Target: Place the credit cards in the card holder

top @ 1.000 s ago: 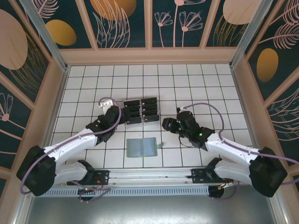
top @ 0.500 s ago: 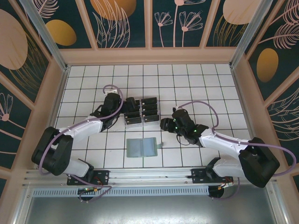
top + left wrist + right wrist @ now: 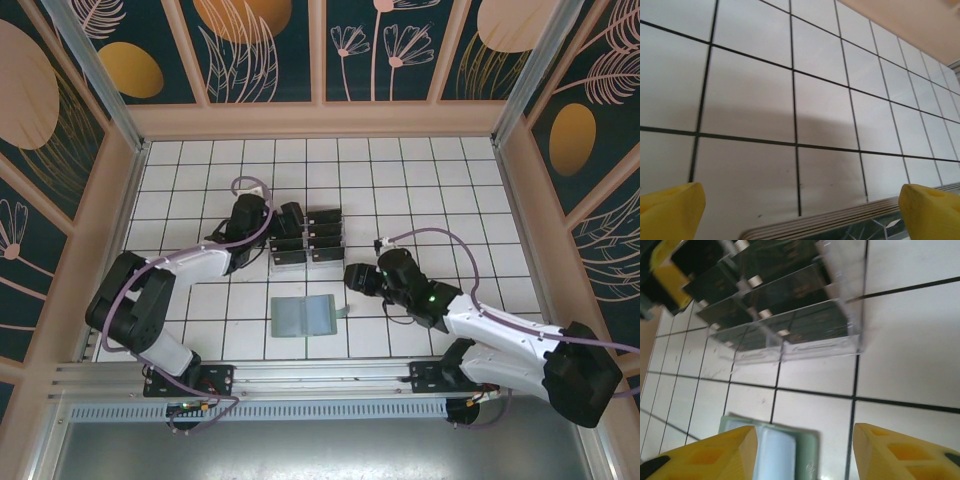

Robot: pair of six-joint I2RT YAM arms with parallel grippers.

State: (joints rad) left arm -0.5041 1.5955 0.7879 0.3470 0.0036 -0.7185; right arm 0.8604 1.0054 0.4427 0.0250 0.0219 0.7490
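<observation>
Standing cards: credit cards (image 3: pixel 320 216) upright in the slots of the clear rack (image 3: pixel 288 262).
Card holder (image 3: pixel 303 316): flat on the tabletop (image 3: pixel 420 190), near side of the rack, apart from it.
Left fingers (image 3: pixel 670 209): spread wide, empty, at the rack's left side.
Right fingers (image 3: pixel 900 450): spread, empty, off the rack's near right corner.

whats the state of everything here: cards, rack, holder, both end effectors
credit cards: standing in the slots of the clear rack
clear rack: upright on the table, loaded with cards
card holder: lying flat on the table, on the near side of the rack
left end effector: open, nothing between its fingers
right end effector: open, holding nothing
</observation>
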